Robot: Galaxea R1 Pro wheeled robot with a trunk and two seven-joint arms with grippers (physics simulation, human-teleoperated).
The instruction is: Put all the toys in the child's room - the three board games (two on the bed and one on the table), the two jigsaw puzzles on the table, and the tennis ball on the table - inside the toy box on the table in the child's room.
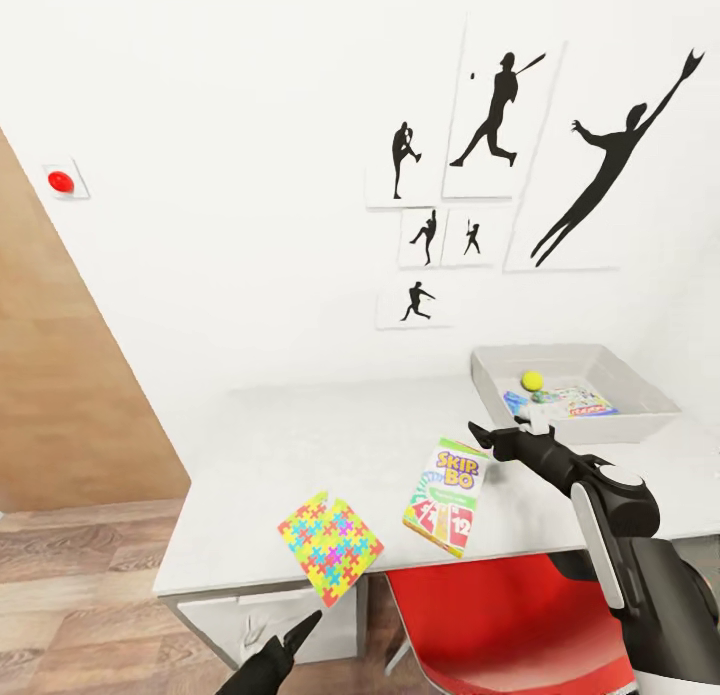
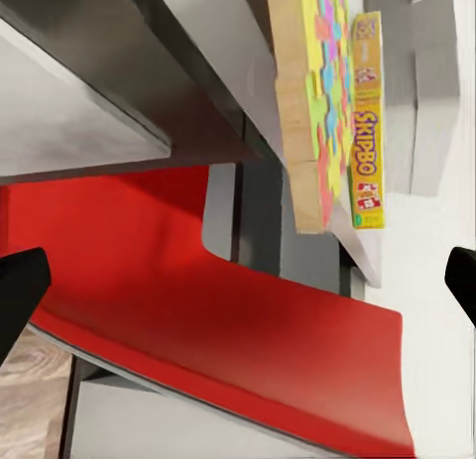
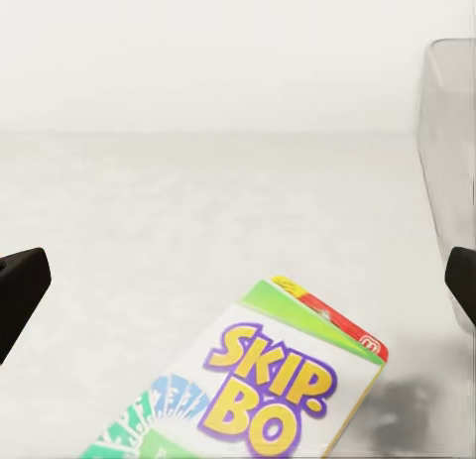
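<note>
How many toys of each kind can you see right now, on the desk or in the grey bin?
Game boxes: 2, the Skip-Bo on the table and a printed one in the bin
Jigsaw sheets: 1, near the table's front edge
Balls: 1, in the bin
Total: 4

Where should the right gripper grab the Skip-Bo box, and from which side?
Probably across its two long edges, coming down from above. The Skip-Bo box lies flat on the table, so only the narrow width would fit open jaws. The right gripper is open just beyond its far end.
</note>
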